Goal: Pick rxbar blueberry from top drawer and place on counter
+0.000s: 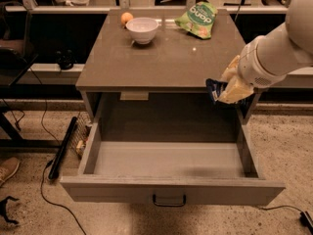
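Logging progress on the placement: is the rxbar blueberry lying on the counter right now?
No, the rxbar blueberry is off the counter, held in the gripper just past its front edge, above the open top drawer.

White bowl (pixel 142 29), green bag (pixel 197 18), perhaps an orange (pixel 126 18).

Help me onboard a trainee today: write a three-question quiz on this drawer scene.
1. True or false: the top drawer is shut.
2. Where is the hand that grips the rxbar blueberry?
A) deep inside the drawer
B) at the counter's front right edge, above the drawer
C) down by the floor
3. Fill in: on the counter, the white bowl stands between the orange fruit and the green ____.

Key: 1 false. 2 B. 3 chip bag.
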Available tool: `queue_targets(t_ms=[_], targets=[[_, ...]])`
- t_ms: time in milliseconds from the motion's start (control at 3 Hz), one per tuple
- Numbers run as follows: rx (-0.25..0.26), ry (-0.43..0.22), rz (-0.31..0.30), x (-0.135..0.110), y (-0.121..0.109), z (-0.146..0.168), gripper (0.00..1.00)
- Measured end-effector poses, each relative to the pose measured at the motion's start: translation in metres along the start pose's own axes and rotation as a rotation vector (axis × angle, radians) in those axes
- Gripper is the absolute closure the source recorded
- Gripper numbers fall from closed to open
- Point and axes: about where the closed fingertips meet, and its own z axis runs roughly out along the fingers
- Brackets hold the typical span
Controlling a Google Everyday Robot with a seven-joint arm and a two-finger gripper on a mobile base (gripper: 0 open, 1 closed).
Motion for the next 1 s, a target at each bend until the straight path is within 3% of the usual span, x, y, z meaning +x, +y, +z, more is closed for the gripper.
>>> queue_targets(t_ms=[333, 1000], targets=[[0.012, -0.012, 0.013, -0.002, -0.005, 0.002, 1.00], [0.029, -0.058, 0.118, 0.001, -0.103, 0.049, 1.00]])
